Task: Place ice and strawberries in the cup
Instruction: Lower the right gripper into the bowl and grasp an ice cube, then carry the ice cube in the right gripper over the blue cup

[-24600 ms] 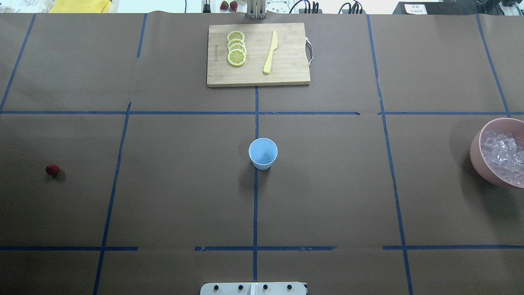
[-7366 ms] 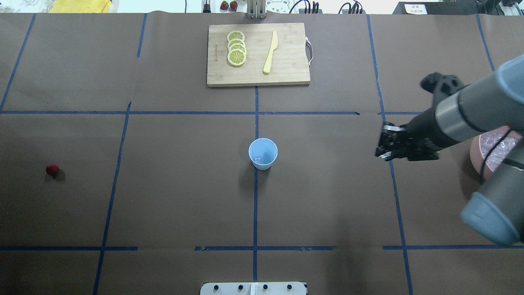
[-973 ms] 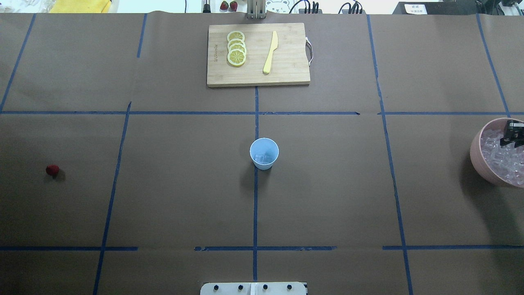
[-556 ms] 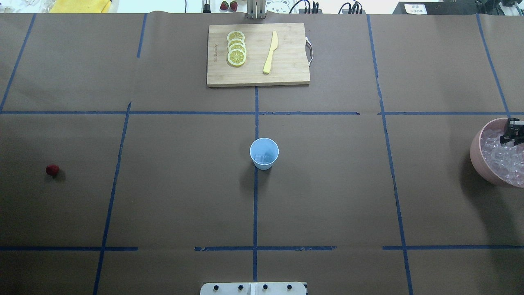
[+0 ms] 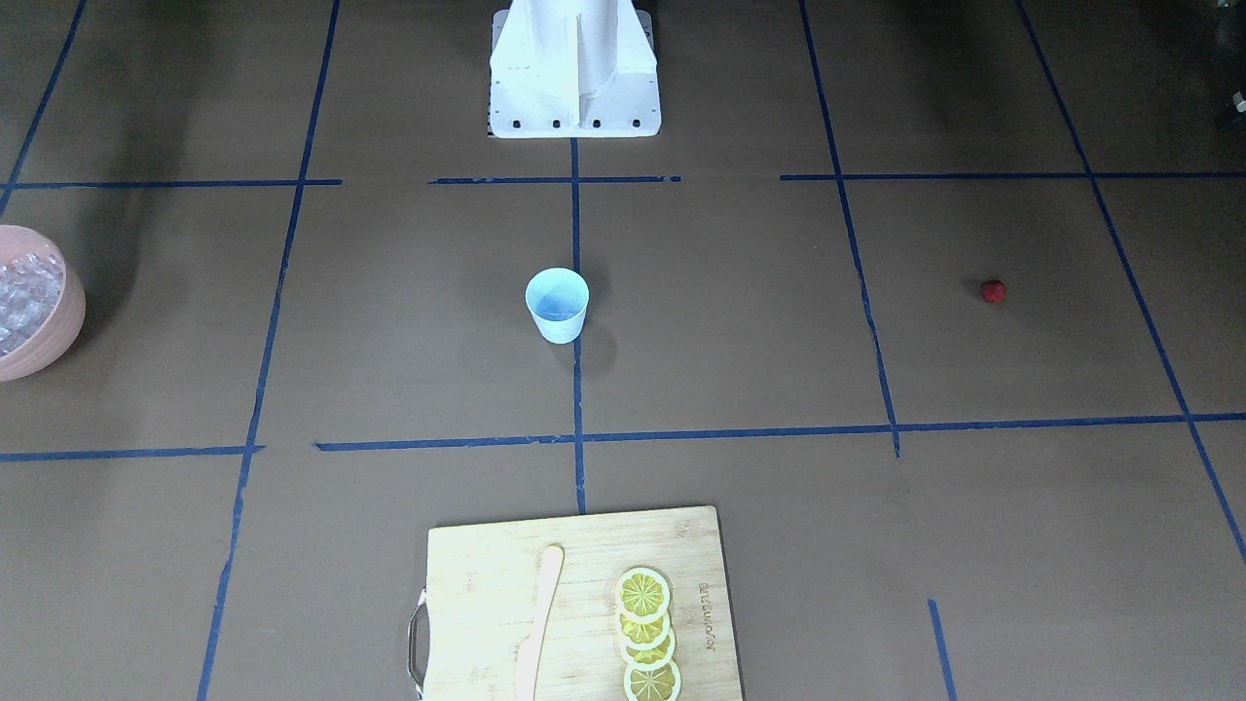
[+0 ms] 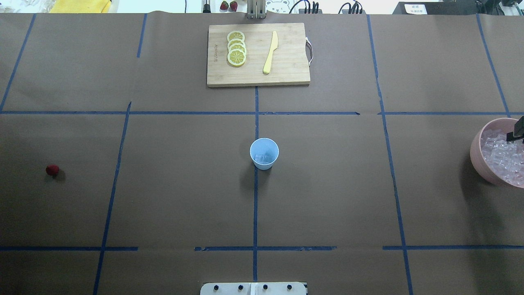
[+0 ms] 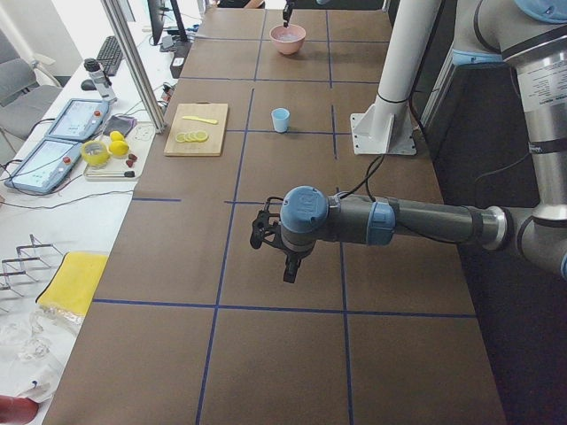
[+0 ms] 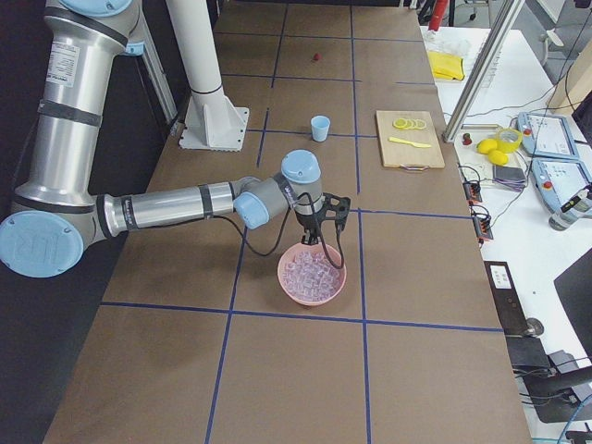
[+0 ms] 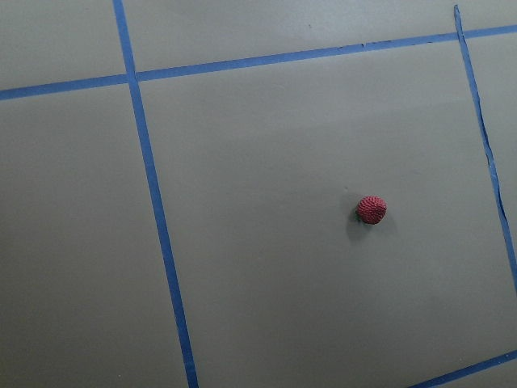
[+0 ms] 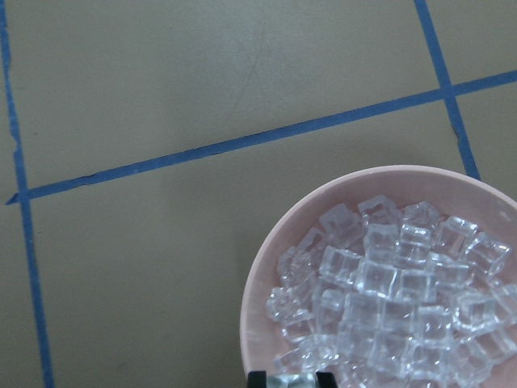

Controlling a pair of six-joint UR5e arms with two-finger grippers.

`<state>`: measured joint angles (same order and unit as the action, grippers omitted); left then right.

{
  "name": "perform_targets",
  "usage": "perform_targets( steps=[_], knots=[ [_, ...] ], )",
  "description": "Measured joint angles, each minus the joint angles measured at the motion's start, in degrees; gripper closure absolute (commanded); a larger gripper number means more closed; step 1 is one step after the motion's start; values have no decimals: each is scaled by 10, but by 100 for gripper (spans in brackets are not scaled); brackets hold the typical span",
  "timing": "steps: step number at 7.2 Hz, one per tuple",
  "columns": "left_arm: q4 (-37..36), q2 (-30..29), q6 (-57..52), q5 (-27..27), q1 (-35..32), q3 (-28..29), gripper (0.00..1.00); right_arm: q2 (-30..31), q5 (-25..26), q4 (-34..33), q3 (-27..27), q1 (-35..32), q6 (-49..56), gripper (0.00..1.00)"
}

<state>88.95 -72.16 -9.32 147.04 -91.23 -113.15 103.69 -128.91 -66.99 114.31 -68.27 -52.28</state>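
Observation:
The pale-blue cup stands at the table's middle with a few ice cubes in it; it also shows in the front view. More ice fills the pink bowl at the right edge. My right gripper hangs just above the bowl, shut on a clear ice cube; only its tip shows in the overhead view. The strawberry lies on the table at the far left, and the left wrist view looks down on it. My left gripper hovers there; I cannot tell whether it is open or shut.
A wooden cutting board with lemon slices and a yellow knife lies at the table's far side. The robot's white base stands at the near side. Blue tape lines cross the brown table.
The cup now holds ice cubes; it was empty at first. Over the last second my right gripper has shifted slightly toward the overhead view's right edge above the bowl.

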Motion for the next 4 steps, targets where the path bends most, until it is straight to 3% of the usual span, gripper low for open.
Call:
perform_targets(
  steps=[2, 4],
  knots=[
    [-1, 2, 0, 0, 0, -5, 0, -23, -17, 1, 64, 61, -146, 100],
    [-1, 3, 2, 0, 0, -8, 0, -134, 0, -3, 80, 166, -364, 100]
  ],
)
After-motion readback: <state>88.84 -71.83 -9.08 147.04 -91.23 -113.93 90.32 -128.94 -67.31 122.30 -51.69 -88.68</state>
